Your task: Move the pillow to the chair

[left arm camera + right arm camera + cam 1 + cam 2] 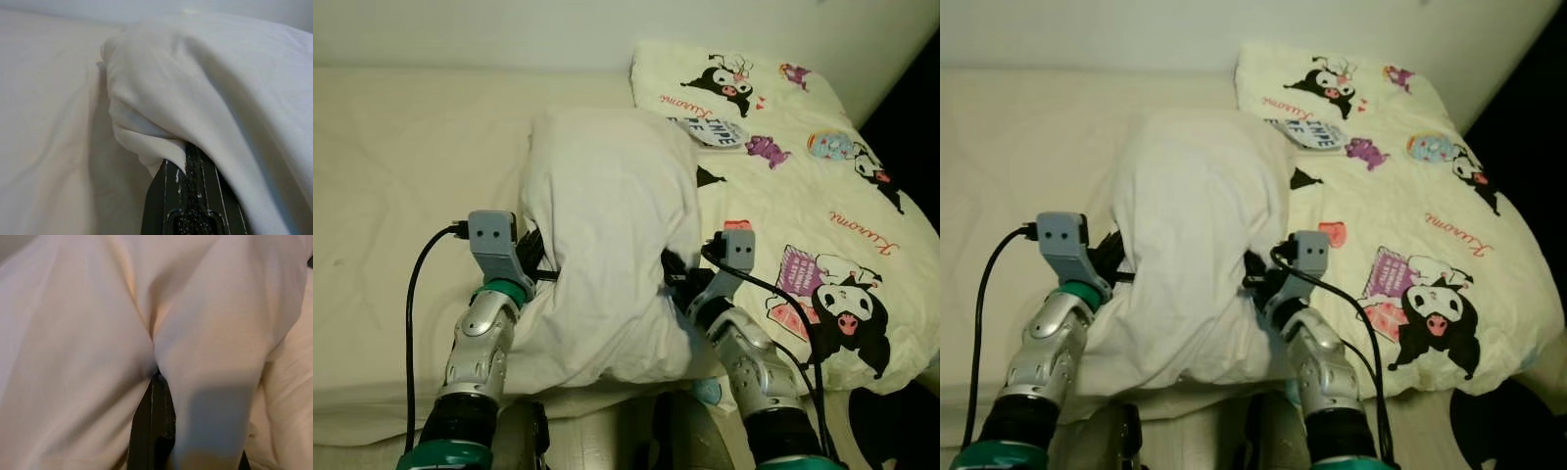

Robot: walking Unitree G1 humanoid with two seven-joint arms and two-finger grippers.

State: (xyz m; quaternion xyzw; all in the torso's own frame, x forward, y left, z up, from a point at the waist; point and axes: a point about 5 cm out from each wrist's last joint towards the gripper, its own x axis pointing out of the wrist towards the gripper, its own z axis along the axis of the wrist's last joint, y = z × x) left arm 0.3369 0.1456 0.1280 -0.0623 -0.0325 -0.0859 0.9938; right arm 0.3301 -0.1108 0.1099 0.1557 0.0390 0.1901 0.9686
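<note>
A white pillow [607,245] is sitting on a bed [401,196] covered in a cream sheet, pressed between the robot's two arms. The left tool [536,262] is pushing into the pillow's left flank, its black fingers [195,196] buried under folds of cloth; the right tool [677,279] is digging into the opposite side, fabric bunching around one dark finger [154,431]. Whether either tool is clamped on the cloth or merely pressing, I cannot tell. Just beside the pillow, a cartoon-printed quilt [803,176] is spreading across the bed's right side.
</note>
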